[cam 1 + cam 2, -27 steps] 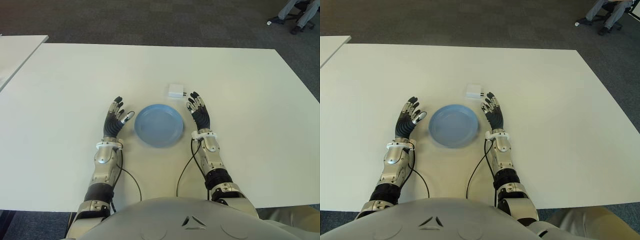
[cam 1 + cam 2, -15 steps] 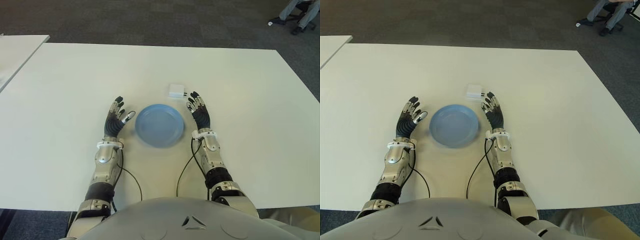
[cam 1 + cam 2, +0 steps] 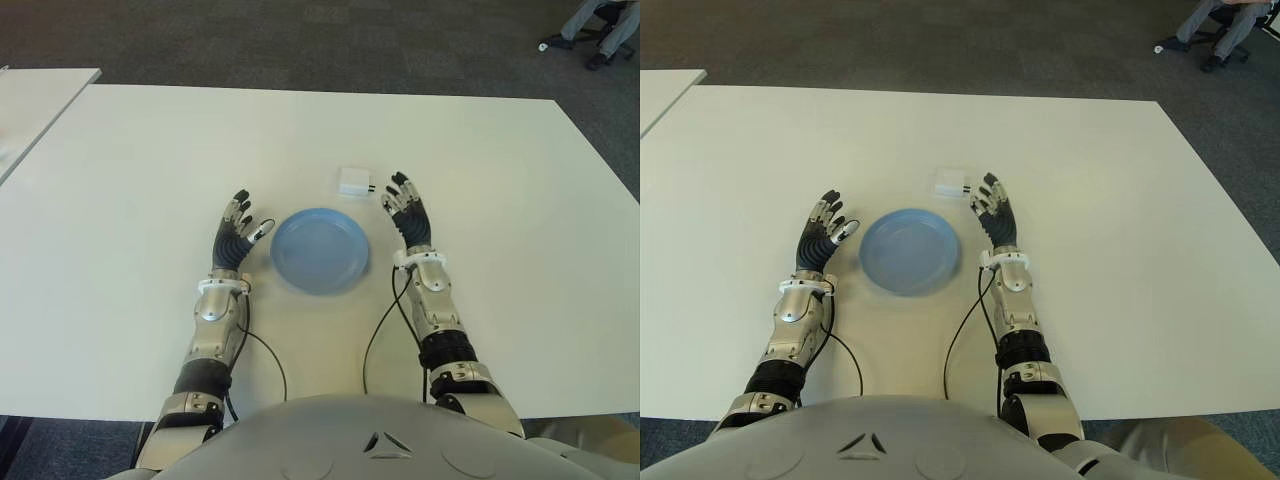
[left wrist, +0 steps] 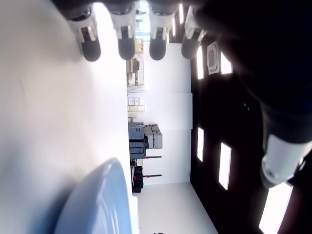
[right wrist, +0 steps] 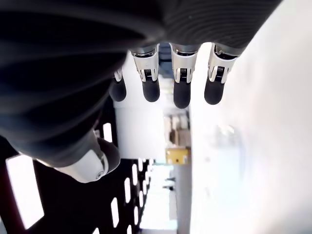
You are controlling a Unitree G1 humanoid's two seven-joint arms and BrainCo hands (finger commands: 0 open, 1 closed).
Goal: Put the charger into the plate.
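A small white charger [image 3: 353, 181] lies on the white table [image 3: 150, 150] just beyond the far right rim of a round blue plate [image 3: 319, 250], which holds nothing. My right hand [image 3: 406, 207] is at the plate's right side, fingers spread and empty, its fingertips [image 3: 990, 181] a little right of the charger and apart from it. My left hand [image 3: 236, 230] shows at the plate's left side, fingers spread and empty. The left wrist view catches the plate's rim [image 4: 97, 200].
A second white table [image 3: 35, 95] stands at the far left. Dark carpet [image 3: 300, 40] runs beyond the table's far edge. A seated person's legs [image 3: 600, 25] show at the far right corner.
My right hand has moved forward and slightly right, so its fingertips now sit level with the charger. The left hand, plate and charger have stayed put.
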